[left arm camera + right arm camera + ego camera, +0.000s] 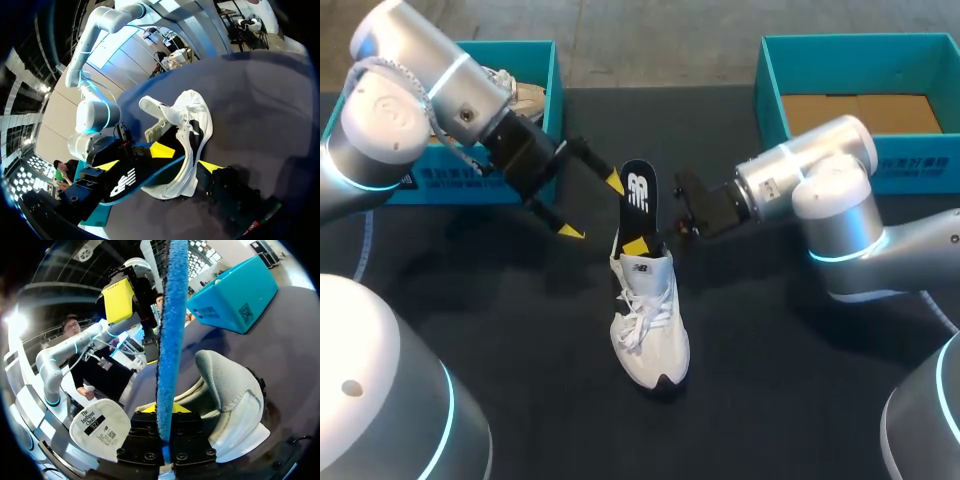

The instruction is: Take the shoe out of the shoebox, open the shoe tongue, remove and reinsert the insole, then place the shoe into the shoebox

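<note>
Slip risk: the right pincer (640, 245) pinches the insole (638, 195) low down, at the shoe's mouth. In my judgement the long free end could buckle or twist out of the grip if it is pushed in askew.
Snag risk: the insole's lower end could catch on the heel collar or the tongue and crumple.
Skid risk: nothing visibly pins the shoe (650, 320), so a downward push could tip it or slide it across the desk (770, 380).
Collision risk: the left pincer (592, 207) is spread wide and empty at the shoe's 11 o'clock, with one tip just beside the insole's edge. The arms are close enough to knock together.
Shoe: white with loose laces and a dark toe patch. It stands on its sole mid-desk, toe to 6 o'clock.
Insole: black with a white logo and a blue edge, rising from the shoe's mouth towards 12 o'clock.
Shoeboxes: both teal. The left shoebox (510, 45) is at 10 o'clock and the right shoebox (770, 100) at 2 o'clock, both well apart from the shoe.
</note>
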Robot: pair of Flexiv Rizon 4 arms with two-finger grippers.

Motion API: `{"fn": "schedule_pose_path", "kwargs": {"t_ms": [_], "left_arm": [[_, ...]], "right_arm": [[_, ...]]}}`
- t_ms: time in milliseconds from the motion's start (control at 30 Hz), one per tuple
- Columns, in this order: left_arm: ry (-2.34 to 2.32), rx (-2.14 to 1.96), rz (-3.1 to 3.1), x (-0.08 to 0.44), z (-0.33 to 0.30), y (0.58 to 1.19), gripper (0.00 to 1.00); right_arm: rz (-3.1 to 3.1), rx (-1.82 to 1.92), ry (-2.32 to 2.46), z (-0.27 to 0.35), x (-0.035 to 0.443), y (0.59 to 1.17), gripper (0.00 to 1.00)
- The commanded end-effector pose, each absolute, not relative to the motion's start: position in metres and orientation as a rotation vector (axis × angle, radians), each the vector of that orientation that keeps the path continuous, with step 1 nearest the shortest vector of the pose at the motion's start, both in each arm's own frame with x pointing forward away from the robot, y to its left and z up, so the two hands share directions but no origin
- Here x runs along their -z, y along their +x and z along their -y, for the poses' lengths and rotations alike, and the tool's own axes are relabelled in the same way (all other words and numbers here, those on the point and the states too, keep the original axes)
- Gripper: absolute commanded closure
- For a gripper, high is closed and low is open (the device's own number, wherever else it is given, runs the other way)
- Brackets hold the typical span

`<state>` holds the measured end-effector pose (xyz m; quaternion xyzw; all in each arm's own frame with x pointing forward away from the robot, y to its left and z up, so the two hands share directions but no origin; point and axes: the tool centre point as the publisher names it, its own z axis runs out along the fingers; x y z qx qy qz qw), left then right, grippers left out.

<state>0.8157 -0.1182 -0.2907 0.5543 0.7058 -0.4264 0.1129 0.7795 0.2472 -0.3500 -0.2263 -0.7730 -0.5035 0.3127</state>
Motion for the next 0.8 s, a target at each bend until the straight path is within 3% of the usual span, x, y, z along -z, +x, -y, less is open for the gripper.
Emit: {"fn": "schedule_pose_path", "kwargs": {"t_ms": [33, 100, 133, 467, 633, 767, 800], "left_arm": [[1.630, 1.252, -2.069, 0.292, 0.120, 0.815, 0.00], [1.631, 1.252, -2.067, 0.290, 0.120, 0.815, 0.00], [1.631, 1.253, -2.065, 0.289, 0.120, 0.814, 0.00], [1.634, 1.247, -2.057, 0.285, 0.119, 0.814, 0.00], [1.638, 1.242, -2.060, 0.285, 0.119, 0.813, 0.00], [1.641, 1.242, -2.060, 0.285, 0.120, 0.812, 0.00], [1.642, 1.242, -2.061, 0.285, 0.121, 0.811, 0.00]], "right_arm": [[2.054, 1.335, -0.598, -0.248, 0.348, 0.778, 0.75], [2.066, 1.343, -0.593, -0.248, 0.343, 0.779, 0.61], [2.076, 1.348, -0.590, -0.248, 0.340, 0.780, 0.60], [2.128, 1.372, -0.566, -0.242, 0.323, 0.792, 0.63], [2.143, 1.345, -0.561, -0.239, 0.323, 0.799, 0.74], [2.145, 1.330, -0.563, -0.237, 0.326, 0.803, 1.00], [2.143, 1.322, -0.561, -0.237, 0.326, 0.804, 1.00]]}}
